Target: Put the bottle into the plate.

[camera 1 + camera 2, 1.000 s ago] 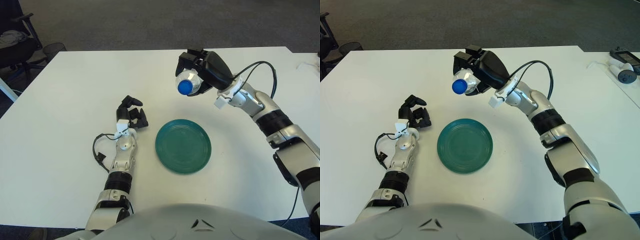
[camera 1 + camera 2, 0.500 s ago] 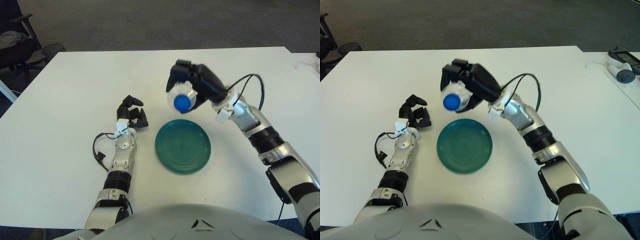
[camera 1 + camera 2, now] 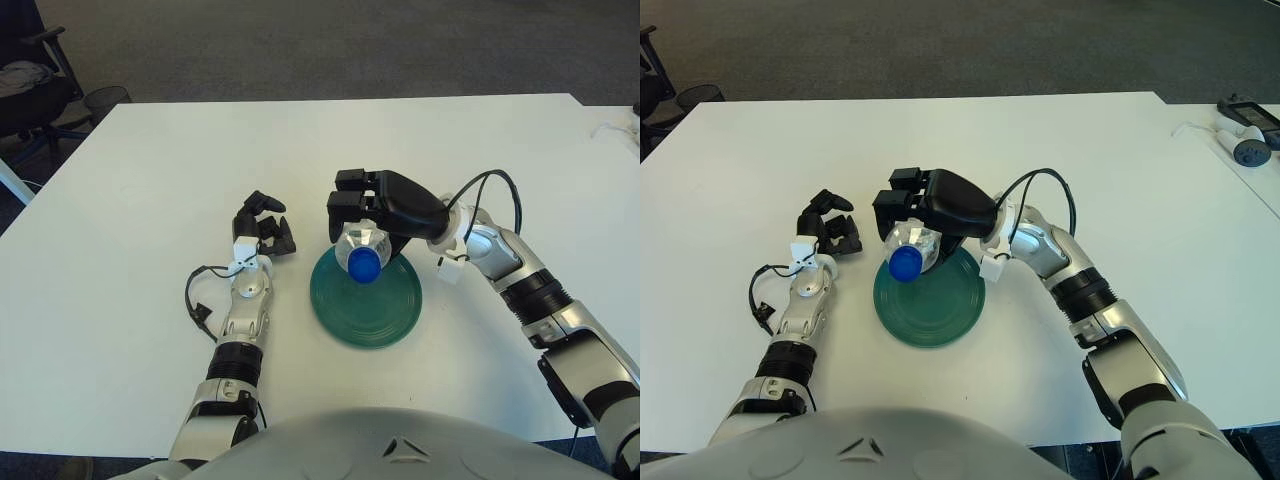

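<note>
Clear plastic bottle [image 3: 362,249], blue cap toward the camera, is clamped in the right hand [image 3: 375,205], fingers wrapped over its body from above. It hangs over the green plate [image 3: 366,290] at approx. 12 o'clock of the rim, probably for set-down inside. Left hand [image 3: 262,232] sits at plate's 9 o'clock, fingers curled, holding nothing.

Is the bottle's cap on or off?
On: a blue cap closes the bottle, held by the right robot hand over the plate.
</note>
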`<state>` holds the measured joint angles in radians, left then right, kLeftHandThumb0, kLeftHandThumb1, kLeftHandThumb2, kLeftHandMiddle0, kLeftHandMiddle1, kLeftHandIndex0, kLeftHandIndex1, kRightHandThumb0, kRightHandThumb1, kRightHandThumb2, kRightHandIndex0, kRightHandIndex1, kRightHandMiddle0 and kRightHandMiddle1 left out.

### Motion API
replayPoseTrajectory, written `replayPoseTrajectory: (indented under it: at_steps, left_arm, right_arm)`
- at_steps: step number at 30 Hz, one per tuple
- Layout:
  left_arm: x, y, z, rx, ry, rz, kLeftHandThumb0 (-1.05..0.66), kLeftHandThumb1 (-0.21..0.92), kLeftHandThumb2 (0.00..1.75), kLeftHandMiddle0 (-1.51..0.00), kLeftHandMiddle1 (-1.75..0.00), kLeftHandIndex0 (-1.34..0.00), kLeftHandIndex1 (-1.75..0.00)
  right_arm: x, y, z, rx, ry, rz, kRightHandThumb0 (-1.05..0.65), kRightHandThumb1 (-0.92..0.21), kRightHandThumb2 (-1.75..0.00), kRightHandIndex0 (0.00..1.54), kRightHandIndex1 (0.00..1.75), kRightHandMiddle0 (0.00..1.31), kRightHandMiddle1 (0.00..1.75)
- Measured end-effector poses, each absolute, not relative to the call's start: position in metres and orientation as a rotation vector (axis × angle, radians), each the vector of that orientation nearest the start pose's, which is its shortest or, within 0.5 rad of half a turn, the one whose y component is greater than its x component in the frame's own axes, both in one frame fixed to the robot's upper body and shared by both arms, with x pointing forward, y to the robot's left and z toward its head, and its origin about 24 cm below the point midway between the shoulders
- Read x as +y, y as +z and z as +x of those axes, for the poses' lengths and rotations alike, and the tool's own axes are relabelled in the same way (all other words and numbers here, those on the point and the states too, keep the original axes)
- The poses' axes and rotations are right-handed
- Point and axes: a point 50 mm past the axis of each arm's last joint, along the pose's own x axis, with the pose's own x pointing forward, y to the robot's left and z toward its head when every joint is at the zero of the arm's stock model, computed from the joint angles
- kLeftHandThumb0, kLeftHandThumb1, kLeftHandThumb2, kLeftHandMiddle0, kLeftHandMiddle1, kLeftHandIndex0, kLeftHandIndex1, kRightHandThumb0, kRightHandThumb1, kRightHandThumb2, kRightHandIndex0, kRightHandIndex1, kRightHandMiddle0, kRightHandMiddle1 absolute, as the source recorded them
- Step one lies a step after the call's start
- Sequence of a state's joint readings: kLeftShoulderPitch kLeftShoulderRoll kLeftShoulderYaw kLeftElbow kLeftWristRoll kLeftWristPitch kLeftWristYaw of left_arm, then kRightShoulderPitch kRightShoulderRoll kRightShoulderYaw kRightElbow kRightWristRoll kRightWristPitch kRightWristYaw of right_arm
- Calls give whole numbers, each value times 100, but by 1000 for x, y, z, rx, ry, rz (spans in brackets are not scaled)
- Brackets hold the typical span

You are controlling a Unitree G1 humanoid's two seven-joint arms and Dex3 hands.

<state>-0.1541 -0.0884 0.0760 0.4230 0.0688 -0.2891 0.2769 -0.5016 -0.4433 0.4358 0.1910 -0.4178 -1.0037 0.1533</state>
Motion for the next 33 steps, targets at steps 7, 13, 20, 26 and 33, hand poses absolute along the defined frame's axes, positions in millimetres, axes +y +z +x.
replayPoseTrajectory:
  at_steps: [7, 13, 20, 26, 33]
  left_arm:
    - [144, 8, 273, -8, 272, -48, -61, 3, 167, -132, -175, -86, -175]
    - [145, 8, 273, -14, 262, -66, -61, 3, 167, -131, -175, -85, -175]
    - [145, 8, 273, -16, 266, -60, -60, 4, 166, -131, -175, -85, -175]
    - [145, 8, 274, -17, 264, -54, -61, 2, 168, -131, -175, -86, -175]
    - [144, 8, 275, -16, 269, -54, -61, 2, 168, -131, -175, -86, -175]
  right_arm:
    - [-71, 128, 250, -1170, 1009, -979, -50, -23, -142, 123, 175, 68, 175]
    - [-70, 121, 248, -1202, 1026, -1057, -52, -19, -147, 124, 175, 71, 175]
    - [-73, 118, 249, -1235, 996, -1112, -53, -17, -150, 125, 175, 73, 175]
    - [-75, 117, 251, -1246, 966, -1114, -54, -15, -151, 124, 175, 74, 175]
    - [-75, 118, 253, -1255, 968, -1121, -55, -14, -154, 124, 175, 76, 175]
